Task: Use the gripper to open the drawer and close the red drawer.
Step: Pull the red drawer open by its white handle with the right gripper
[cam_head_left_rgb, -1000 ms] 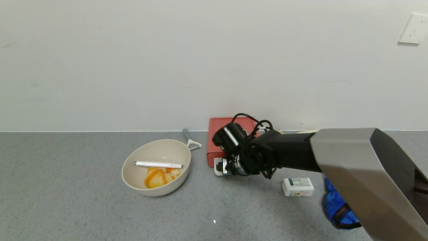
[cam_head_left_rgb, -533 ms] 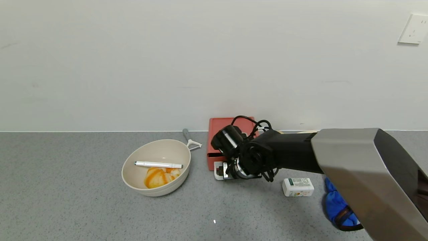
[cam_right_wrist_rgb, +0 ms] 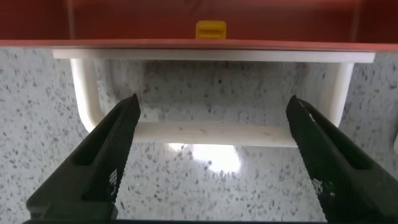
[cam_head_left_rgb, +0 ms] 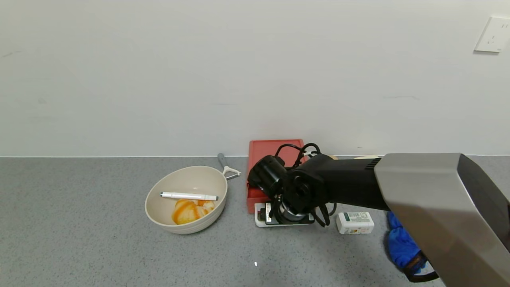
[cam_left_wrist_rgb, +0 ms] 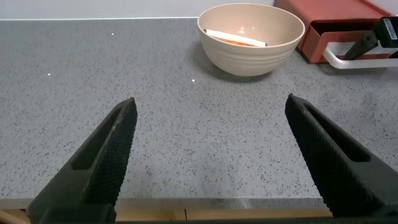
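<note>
Pulling the drawer out is the step you are in, so mind the grip first. Nearest you, the left gripper (cam_left_wrist_rgb: 208,155) hangs idle over bare counter (cam_head_left_rgb: 99,247), its fingers spread wide and holding nothing. Further out, the right gripper (cam_head_left_rgb: 283,213) sits low at the drawer's front. In its wrist view the fingers (cam_right_wrist_rgb: 99,168) stand wide apart, straddling the white handle (cam_right_wrist_rgb: 214,132) without clamping it; the bar crosses the gap between them. If you mean to pull by hooking, keep the fingertips below and behind that bar, and draw straight toward yourself, in line with the tray's slide, so it does not bind. Keep the pull level; lifting could tip the light box. Just beside the gripper on the right lies a small white carton (cam_head_left_rgb: 355,222), so do not swing that way. The red drawer (cam_head_left_rgb: 275,149) rests against the wall, its tray seemingly already part way out. The bowl (cam_head_left_rgb: 186,199) with the pen (cam_head_left_rgb: 188,196) stands near on its left, apart from it.
</note>
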